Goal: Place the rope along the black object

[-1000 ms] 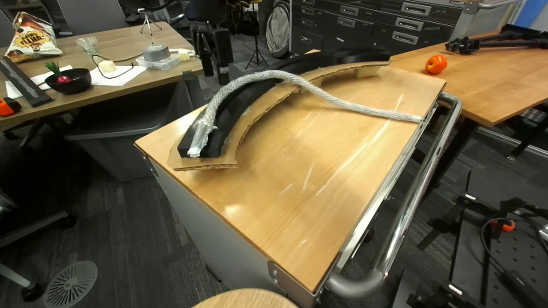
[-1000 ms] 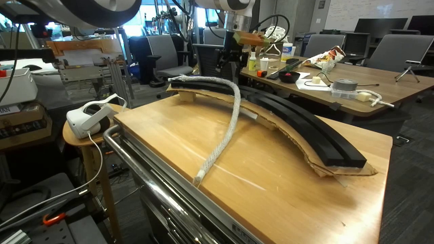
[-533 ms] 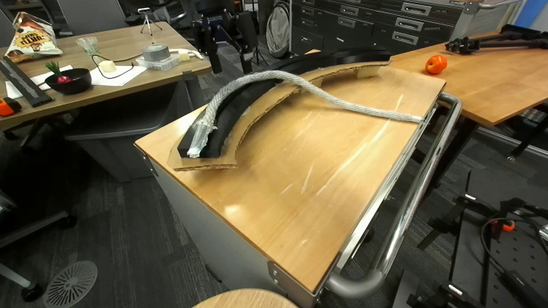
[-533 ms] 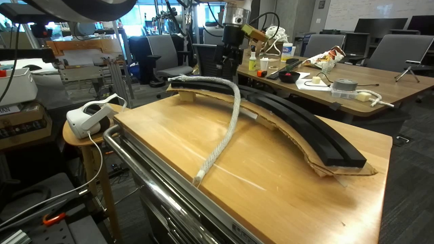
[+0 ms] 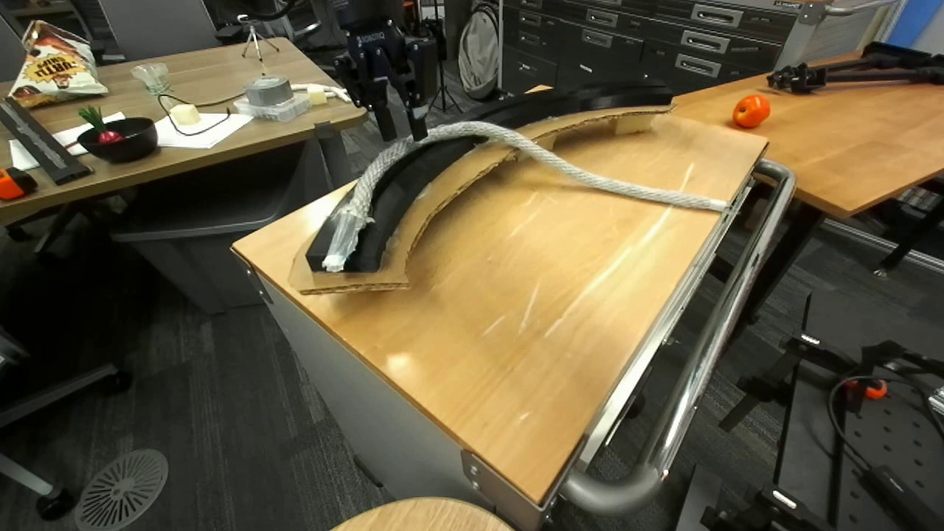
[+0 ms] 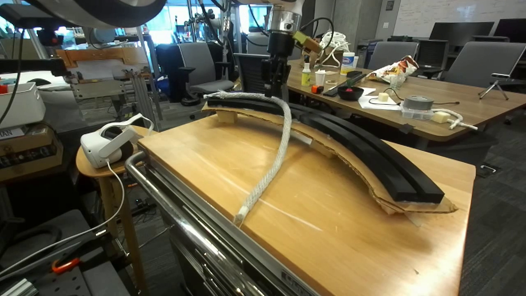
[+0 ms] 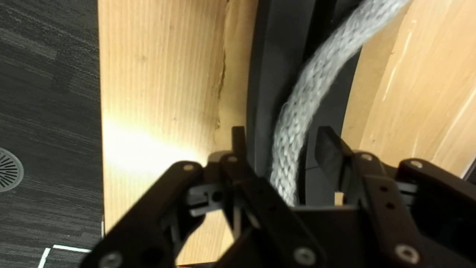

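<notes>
While the "ROBOTIQ" gripper (image 5: 404, 133) hangs over the rope (image 5: 509, 136), its jaws stand apart.

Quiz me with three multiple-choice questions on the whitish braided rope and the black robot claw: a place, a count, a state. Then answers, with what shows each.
1. Beyond the curved black grooved strip, where does the whitish braided rope end?
A. In a bowl
B. At the edge of the flat wooden top, near the shiny metal rail
C. On the floor

2. How many fingers has the black jointed gripper?
A. Two
B. Three
C. Five

3. What is the gripper's state?
A. Shut on the rope
B. Fingers pressed together
C. Open, the rope between its fingers

1 B: both exterior views show it there.
2 A: the wrist view shows one either side of the rope.
3 C: there, gaps show between fingers and rope.
</notes>
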